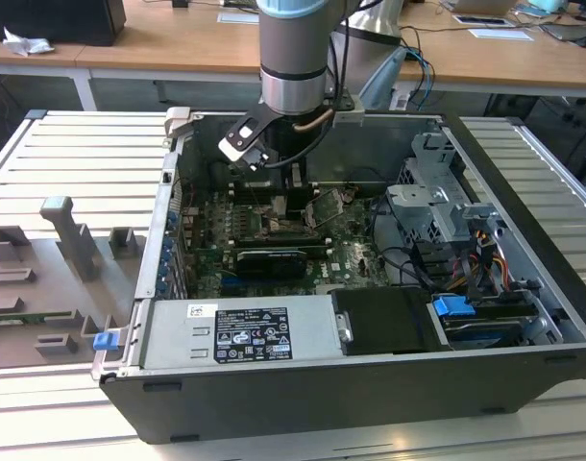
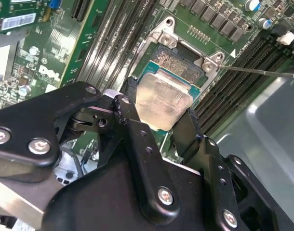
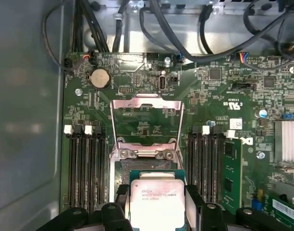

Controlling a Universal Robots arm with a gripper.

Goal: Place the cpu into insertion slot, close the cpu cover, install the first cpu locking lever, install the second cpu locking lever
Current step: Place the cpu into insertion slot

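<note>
In both wrist views my gripper (image 3: 155,206) (image 2: 159,114) is shut on the cpu (image 3: 154,197) (image 2: 161,98), a silvery square chip on a green base, with a black finger against each of two opposite edges. The chip hangs level, just over one end of the insertion slot (image 3: 148,165) (image 2: 178,62), whose dark pin field shows beyond it. The cpu cover (image 3: 147,102) is swung open and lies back over the board past the socket. A thin locking lever (image 2: 258,71) sticks out free beside the socket. In the exterior view the gripper (image 1: 285,197) reaches down into the open computer case.
Black memory slots (image 3: 86,168) (image 3: 207,163) flank the socket. Cables (image 3: 152,29) hang along the case wall beyond the board. The power supply (image 1: 245,331) lines the near side of the case (image 1: 370,394), and a drive cage (image 1: 437,192) stands at the exterior view's right.
</note>
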